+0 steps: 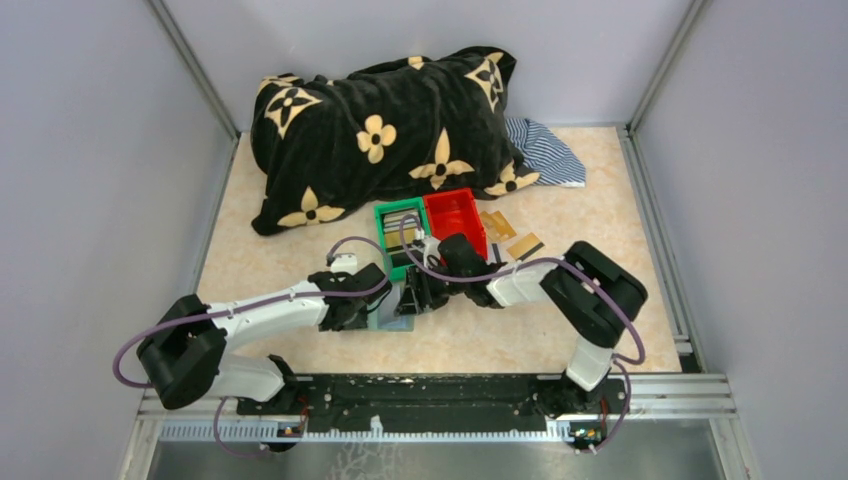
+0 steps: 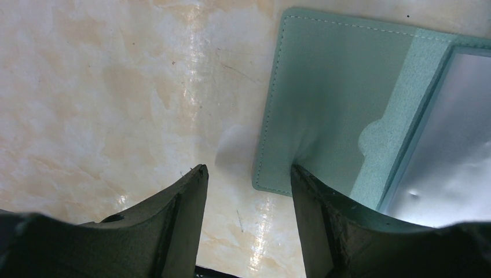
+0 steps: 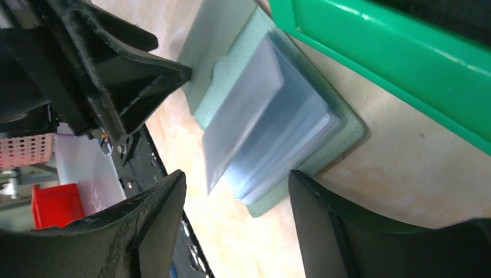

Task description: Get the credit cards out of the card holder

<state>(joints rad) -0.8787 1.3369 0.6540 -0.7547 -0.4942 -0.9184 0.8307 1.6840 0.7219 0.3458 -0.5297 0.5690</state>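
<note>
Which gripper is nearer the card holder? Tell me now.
Left. The left gripper has one finger pressing on the card holder's open cover; the right gripper hangs open above its see-through pockets, apparently not touching.

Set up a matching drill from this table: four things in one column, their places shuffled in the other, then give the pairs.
Things
1. card holder
2. red bin
3. striped cloth
4. loose credit cards

Places
A. beside the black blanket's right end
B. on the table, right of the red bin
C. lying open on the near side of the green bin
D. against the green bin's right side

Pairs: 1-C, 2-D, 3-A, 4-B
</note>
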